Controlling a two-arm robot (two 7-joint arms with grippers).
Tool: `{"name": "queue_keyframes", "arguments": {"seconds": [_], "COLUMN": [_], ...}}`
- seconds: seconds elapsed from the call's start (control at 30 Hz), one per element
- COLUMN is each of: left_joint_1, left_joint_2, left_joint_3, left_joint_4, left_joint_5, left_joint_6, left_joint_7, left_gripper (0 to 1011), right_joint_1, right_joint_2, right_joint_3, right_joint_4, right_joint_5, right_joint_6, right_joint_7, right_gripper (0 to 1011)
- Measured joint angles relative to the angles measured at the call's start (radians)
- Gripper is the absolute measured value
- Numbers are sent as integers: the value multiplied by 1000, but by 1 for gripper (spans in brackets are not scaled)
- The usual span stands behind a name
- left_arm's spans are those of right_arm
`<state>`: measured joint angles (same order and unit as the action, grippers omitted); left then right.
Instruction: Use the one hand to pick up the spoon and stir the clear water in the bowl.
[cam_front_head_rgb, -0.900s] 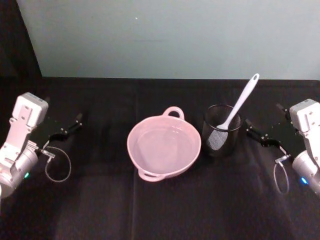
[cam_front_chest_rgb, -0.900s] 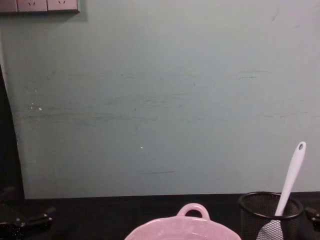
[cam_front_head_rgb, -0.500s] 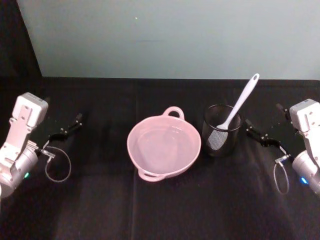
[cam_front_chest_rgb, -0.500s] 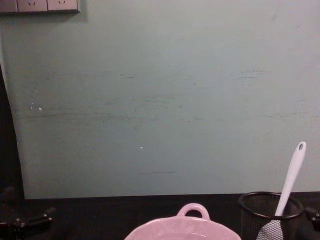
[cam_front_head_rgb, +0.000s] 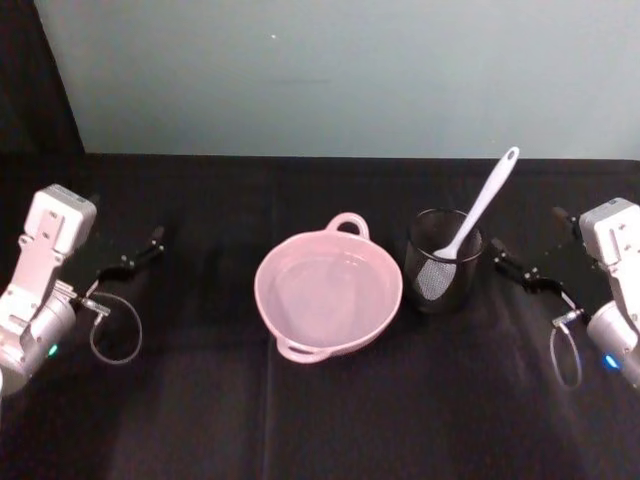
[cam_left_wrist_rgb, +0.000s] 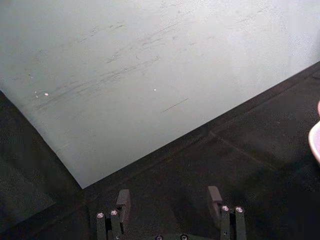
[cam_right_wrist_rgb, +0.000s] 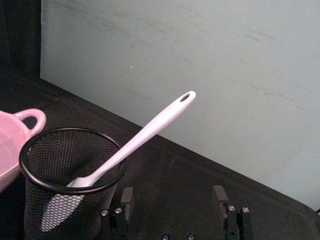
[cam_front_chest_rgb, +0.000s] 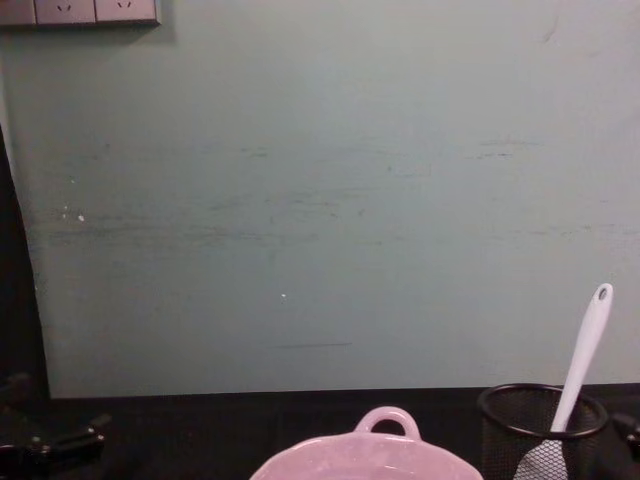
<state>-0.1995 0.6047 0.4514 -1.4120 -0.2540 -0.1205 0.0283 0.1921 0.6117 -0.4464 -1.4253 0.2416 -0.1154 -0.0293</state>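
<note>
My right gripper (cam_right_wrist_rgb: 173, 199) near the black mesh cup (cam_front_head_rgb: 440, 275), fingers wide, holding nothing; white spoon (cam_front_head_rgb: 478, 212) leaning in that cup, scoop down; pink bowl (cam_front_head_rgb: 262, 285) of clear water (cam_front_head_rgb: 330, 295) just beside it; my left gripper (cam_left_wrist_rgb: 169, 199) well apart, fingers wide

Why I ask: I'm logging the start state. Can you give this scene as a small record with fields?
spoon: tilted in the mesh cup, scoop down, untouched
mesh cup: just right of the bowl
bowl: middle of the table, holding water
left tool: open, empty, far left of the bowl
right tool: open, empty, right of the mesh cup, apart from it
task stage: spoon not yet picked up
</note>
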Motion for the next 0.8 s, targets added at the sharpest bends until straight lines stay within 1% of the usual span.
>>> {"name": "queue_keyframes", "arguments": {"seconds": [0.07, 0.1, 0.17, 0.2, 0.3, 0.33, 0.37, 0.4, 0.5, 0.53, 0.6, 0.63, 0.67, 0.7, 0.8], "left_joint_1": [0, 0, 0, 0, 0, 0, 0, 0, 0, 0, 0, 0, 0, 0, 0], "left_joint_2": [0, 0, 0, 0, 0, 0, 0, 0, 0, 0, 0, 0, 0, 0, 0], "left_joint_3": [0, 0, 0, 0, 0, 0, 0, 0, 0, 0, 0, 0, 0, 0, 0], "left_joint_4": [0, 0, 0, 0, 0, 0, 0, 0, 0, 0, 0, 0, 0, 0, 0], "left_joint_5": [0, 0, 0, 0, 0, 0, 0, 0, 0, 0, 0, 0, 0, 0, 0], "left_joint_6": [0, 0, 0, 0, 0, 0, 0, 0, 0, 0, 0, 0, 0, 0, 0], "left_joint_7": [0, 0, 0, 0, 0, 0, 0, 0, 0, 0, 0, 0, 0, 0, 0], "left_gripper": [1011, 1011, 1011, 1011, 1011, 1011, 1011, 1011, 1011, 1011, 1011, 1011, 1011, 1011, 1011], "right_joint_1": [-19, -19, -43, -61, -85, -99, -105, -113, -121, -123, -123, -119, -115, -104, -81], "right_joint_2": [12, 12, 26, 36, 47, 51, 52, 51, 46, 40, 33, 23, 18, 9, -4], "right_joint_3": [13, 13, 35, 52, 79, 99, 110, 131, 162, 184, 205, 225, 234, 249, 263], "right_joint_4": [-22, -22, -51, -69, -97, -113, -121, -133, -147, -155, -162, -163, -163, -160, -149], "right_joint_5": [-10, -10, -7, 5, 43, 82, 106, 163, 251, 318, 386, 453, 487, 541, 608], "right_joint_6": [14, 14, 23, 24, 22, 17, 16, 16, 29, 50, 77, 112, 132, 177, 246], "right_joint_7": [-9, -9, -15, -15, 4, 31, 48, 89, 150, 193, 236, 277, 296, 323, 348], "right_gripper": [1002, 1002, 1002, 1002, 1002, 1002, 1002, 1002, 1002, 1002, 1002, 1002, 1002, 1002, 1002]}}
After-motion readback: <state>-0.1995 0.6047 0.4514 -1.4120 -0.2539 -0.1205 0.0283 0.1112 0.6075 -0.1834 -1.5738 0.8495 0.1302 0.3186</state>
